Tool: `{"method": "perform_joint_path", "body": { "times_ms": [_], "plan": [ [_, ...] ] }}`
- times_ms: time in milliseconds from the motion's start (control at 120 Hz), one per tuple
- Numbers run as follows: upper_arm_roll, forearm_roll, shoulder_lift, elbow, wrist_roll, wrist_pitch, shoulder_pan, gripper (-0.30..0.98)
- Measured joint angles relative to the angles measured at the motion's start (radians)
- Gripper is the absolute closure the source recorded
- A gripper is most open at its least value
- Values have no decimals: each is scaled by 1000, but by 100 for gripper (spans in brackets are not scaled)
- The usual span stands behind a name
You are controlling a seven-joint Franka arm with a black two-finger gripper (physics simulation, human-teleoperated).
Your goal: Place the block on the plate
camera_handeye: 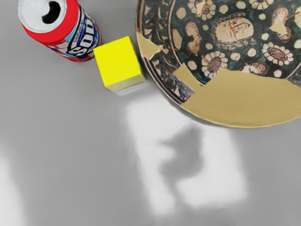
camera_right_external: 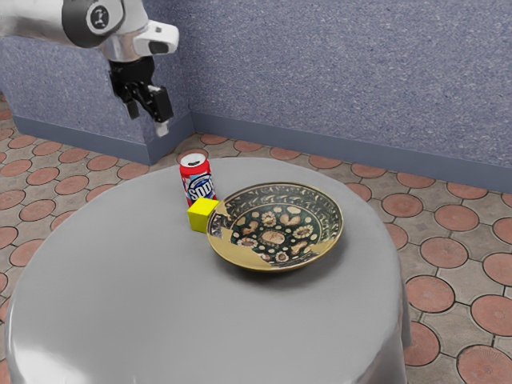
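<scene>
speckled blue-grey wall (camera_right_external: 320,80), floor (camera_right_external: 456,292) of round reddish tiles, round table (camera_right_external: 152,304) under a smooth grey cover. yellow block (camera_right_external: 203,216) sits on the table, not on the plate (camera_right_external: 238,254), wedged in the narrow spot between the plate's rim and a red soda can (camera_right_external: 198,182); very close to both, can't tell if touching. claw (camera_right_external: 148,120) is up in the air, well apart from the block, fingers spread wide, nothing between them. step in hand is likely the approach: bring the claw over the block and line it up. block looks like a plain cube, probably light, stiff, not fragile; flat faces should give good grip, maybe a bit slick if it's smooth plastic. best hold: two opposite upright faces, straight from above, around mid-height, using the pair that faces neither can nor plate, since there's hardly room for a finger on those sides. turn the claw to match the block's faces or it may twist and squirt out. risks: tipping the can, nudging the plate. plate looks ceramic, likely brittle, with a sloped rim, so lift clear of it and lower the block gently near the middle. task not done.
</scene>
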Motion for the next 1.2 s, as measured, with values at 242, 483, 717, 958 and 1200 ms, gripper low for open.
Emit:
{"method": "perform_joint_path", "body": {
  "times_ms": [242,483,717,958,1200],
  "plan": [
    [-1,-16,30,-53,63,64,41,0],
    [-65,-59,204,-9,342,157,170,0],
    [-71,-83,359,70,605,203,217,0],
    [-96,-112,447,72,791,254,244,0],
    [-167,-115,481,85,926,285,306,0]
  ]
}}
